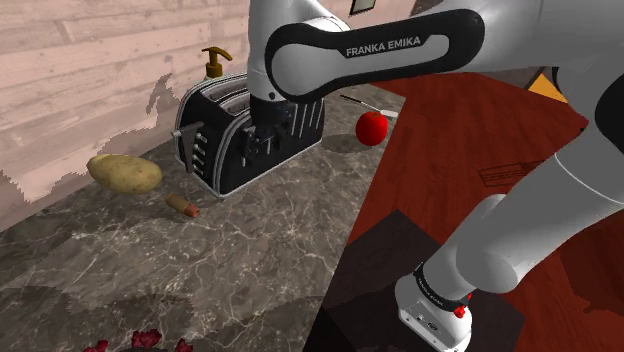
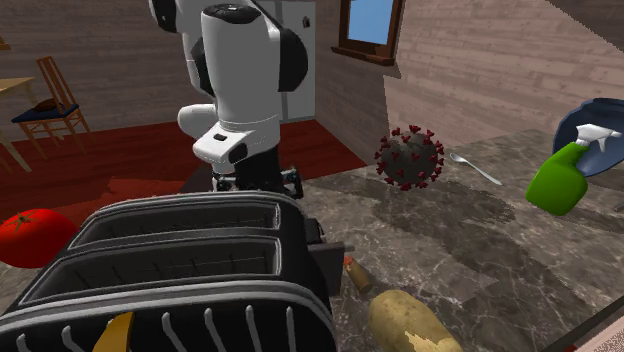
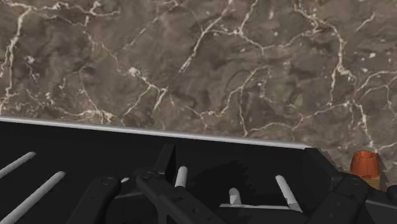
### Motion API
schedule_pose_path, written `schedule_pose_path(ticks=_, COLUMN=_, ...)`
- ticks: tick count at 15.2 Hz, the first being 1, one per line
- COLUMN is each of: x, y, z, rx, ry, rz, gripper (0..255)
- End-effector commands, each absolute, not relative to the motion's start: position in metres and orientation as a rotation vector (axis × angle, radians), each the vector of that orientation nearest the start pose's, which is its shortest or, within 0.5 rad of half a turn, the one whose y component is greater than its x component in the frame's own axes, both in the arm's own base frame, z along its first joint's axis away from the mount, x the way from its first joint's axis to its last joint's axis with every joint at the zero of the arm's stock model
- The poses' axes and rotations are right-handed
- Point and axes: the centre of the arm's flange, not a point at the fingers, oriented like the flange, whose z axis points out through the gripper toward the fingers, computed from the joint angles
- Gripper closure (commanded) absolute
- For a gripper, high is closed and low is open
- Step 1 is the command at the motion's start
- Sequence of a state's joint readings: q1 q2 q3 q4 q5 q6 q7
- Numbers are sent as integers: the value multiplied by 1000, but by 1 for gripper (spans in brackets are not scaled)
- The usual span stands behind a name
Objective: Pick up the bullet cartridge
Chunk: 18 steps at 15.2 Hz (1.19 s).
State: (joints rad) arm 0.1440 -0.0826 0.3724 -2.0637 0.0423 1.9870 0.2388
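The bullet cartridge is a small brown-orange cylinder lying on the dark marble counter, between the black toaster and a potato. In the second exterior view the cartridge lies just past the toaster's end. My black gripper hangs over the toaster's side, well away from the cartridge. In the wrist view the fingers stand apart, open and empty, above the toaster's ribbed side, and the cartridge shows beside the right finger.
A red tomato and a spoon lie beyond the toaster, with a soap pump behind it. A spiky red ball, a green spray bottle and a blue bowl stand farther along the counter.
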Motion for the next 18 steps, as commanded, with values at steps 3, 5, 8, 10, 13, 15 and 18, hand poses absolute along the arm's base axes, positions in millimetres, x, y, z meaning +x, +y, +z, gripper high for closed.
schedule_pose_path(ticks=3, x=472, y=320, z=443, rx=-3098, ry=-480, rz=12, gripper=0)
schedule_pose_path(ticks=5, x=479, y=345, z=435, rx=-3094, ry=-517, rz=14, gripper=0)
schedule_pose_path(ticks=8, x=489, y=382, z=422, rx=-3087, ry=-572, rz=18, gripper=0)
schedule_pose_path(ticks=10, x=494, y=406, z=414, rx=-3082, ry=-609, rz=20, gripper=0)
schedule_pose_path(ticks=13, x=502, y=444, z=401, rx=-3074, ry=-663, rz=23, gripper=0)
schedule_pose_path(ticks=15, x=504, y=458, z=396, rx=-3071, ry=-684, rz=24, gripper=0)
schedule_pose_path(ticks=18, x=504, y=458, z=380, rx=-3071, ry=-684, rz=24, gripper=0)
